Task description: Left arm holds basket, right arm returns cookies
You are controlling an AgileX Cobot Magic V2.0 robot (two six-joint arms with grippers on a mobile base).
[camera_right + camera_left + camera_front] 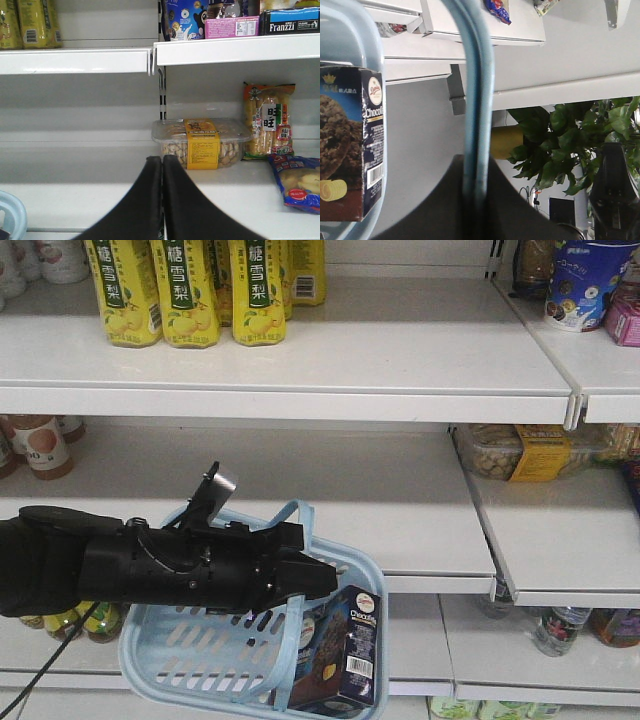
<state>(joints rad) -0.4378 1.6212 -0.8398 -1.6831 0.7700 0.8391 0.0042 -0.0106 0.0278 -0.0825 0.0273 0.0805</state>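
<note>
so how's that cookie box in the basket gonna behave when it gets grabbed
The cookies are a flat-sided cardboard carton, so probably stiff enough to pinch, though squeezing could dent it. It stands on end against the basket wall, so a nudge may tip it. The basket hangs by its handle from the left gripper, so it will likely sway when pushed.

You had the basket [140, 660] hanging before the lower shelf [420, 640], the cookies [345, 650] standing in its right end. Bottles [185, 290] stood left on the top shelf [400, 350]; a snack tub [510, 452] lay right on the middle shelf [350, 490]
</note>
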